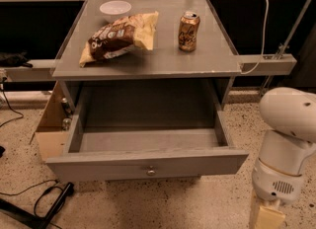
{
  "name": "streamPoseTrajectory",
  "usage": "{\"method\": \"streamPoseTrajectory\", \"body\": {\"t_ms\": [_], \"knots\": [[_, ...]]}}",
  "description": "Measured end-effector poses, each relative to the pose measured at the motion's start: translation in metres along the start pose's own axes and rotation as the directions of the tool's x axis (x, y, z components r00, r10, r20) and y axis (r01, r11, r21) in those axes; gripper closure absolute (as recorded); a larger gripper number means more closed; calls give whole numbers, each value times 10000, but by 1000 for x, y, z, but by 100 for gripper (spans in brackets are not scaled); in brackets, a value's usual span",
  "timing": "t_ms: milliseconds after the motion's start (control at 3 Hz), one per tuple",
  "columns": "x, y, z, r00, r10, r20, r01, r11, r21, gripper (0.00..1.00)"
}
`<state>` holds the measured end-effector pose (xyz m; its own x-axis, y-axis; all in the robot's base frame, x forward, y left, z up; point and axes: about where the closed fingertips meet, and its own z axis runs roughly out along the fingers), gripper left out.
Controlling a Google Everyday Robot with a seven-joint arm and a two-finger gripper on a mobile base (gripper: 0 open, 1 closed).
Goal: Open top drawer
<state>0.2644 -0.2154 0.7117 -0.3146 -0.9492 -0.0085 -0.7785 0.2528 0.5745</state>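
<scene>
The top drawer [148, 163] stands pulled far out of the grey cabinet, its deep grey box bare inside. Its flat front carries one small round metal knob [151, 171] at centre. My gripper [266, 216] hangs at the lower right edge of the view, below the white wrist, to the right of the drawer's front corner and apart from it. Only the tan top of it shows; the fingertips are cut off by the frame edge.
On the grey cabinet top [217, 60] lie a chip bag [118, 38], a white bowl [115, 9] and a bronze can [188, 24]. A black cable [39, 203] lies on the speckled floor at lower left. A white cord [261, 30] hangs at the right.
</scene>
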Motion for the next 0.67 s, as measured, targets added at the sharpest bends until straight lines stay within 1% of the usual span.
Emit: {"method": "streamPoseTrajectory", "body": {"t_ms": [333, 667], "knots": [[-2, -3, 0, 10000, -2, 70, 1, 9999, 145, 59], [-13, 1, -34, 9993, -30, 386, -23, 9906, 1371, 36]]}}
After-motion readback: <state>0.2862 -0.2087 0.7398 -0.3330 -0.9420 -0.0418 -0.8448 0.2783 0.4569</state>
